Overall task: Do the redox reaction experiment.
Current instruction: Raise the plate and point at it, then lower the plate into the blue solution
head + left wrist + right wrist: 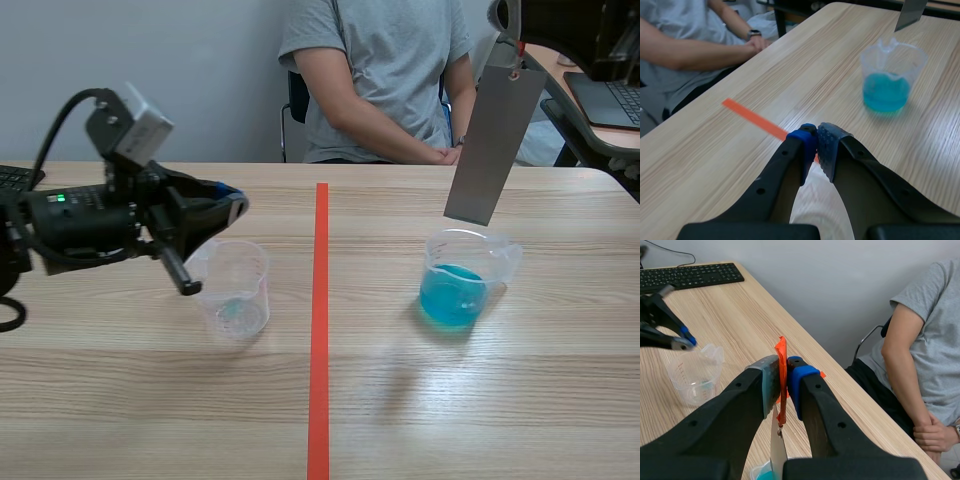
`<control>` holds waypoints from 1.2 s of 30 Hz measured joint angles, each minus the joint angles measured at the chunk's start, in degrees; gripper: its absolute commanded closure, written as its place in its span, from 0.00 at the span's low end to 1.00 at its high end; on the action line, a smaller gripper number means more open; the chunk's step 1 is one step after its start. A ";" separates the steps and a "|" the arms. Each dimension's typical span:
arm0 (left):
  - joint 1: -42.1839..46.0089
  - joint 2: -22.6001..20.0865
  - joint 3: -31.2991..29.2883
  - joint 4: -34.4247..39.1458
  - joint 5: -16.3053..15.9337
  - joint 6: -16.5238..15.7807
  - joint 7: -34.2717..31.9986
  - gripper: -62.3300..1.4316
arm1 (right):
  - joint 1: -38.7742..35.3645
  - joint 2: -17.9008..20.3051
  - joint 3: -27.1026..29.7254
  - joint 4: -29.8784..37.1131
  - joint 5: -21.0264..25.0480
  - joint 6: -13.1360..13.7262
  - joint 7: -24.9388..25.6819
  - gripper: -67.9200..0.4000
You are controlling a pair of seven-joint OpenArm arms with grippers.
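R claw (782,371): pads pinching orange tab (781,350). Grey metal strip (494,145) hangs from the tab, straight under the claw. Beaker w/ blue liquid (458,285): below the claw, rim just under the strip's lower end, apart.
L claw (818,139): fingers pressed together, nothing held. Clear beaker (236,288): just under and beside the tips; contact can't be told. Beaker w/ blue liquid well ahead of L claw.
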 measured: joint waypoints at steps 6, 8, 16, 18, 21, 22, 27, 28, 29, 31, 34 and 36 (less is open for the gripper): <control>17.16 -7.50 -12.48 7.54 -0.11 5.57 -0.50 0.90 | 0.00 0.00 0.00 0.00 0.02 0.00 0.00 0.97; 24.15 -8.66 -17.14 8.98 -0.13 6.62 -2.29 0.90 | 0.00 0.00 0.00 0.00 0.00 0.00 0.00 0.97; 49.86 -8.44 -35.47 11.93 -0.11 9.79 -4.87 0.90 | 0.00 0.00 0.00 0.00 0.00 0.00 0.00 0.97; 54.51 -8.04 -38.45 12.13 -0.11 9.81 -5.62 0.90 | 0.00 0.00 0.00 0.00 0.00 0.00 0.00 0.97; 59.91 -5.86 -42.07 12.17 -0.11 9.92 -5.57 0.90 | 0.00 0.00 0.00 0.00 0.00 0.00 0.00 0.97; 61.27 -4.94 -42.91 12.17 -0.11 9.99 -5.57 0.90 | 0.00 0.00 0.00 0.00 0.00 0.00 0.00 0.97; 66.45 -0.09 -44.70 12.15 0.22 9.97 -5.55 0.90 | 0.00 0.00 0.00 0.00 -0.02 0.00 0.00 0.97; 67.21 0.81 -44.72 12.15 0.35 9.99 -5.53 0.90 | 0.00 0.00 0.00 0.00 -0.02 0.00 0.00 0.97; 67.91 1.73 -44.72 12.15 0.37 9.99 -5.55 0.90 | 0.00 0.00 0.00 0.00 -0.02 0.00 0.00 0.97; 68.98 3.41 -44.70 12.15 0.37 9.99 -5.55 0.90 | 0.00 0.00 0.00 0.00 -0.02 0.00 0.00 0.97; 69.61 5.33 -44.70 12.02 0.37 10.01 -5.55 0.90 | 0.00 -0.20 0.00 -0.02 -0.07 0.00 -0.02 0.97; 69.55 6.03 -44.70 11.63 0.37 9.97 -5.53 0.90 | 0.00 -0.50 0.00 -0.28 -0.07 0.00 0.02 0.97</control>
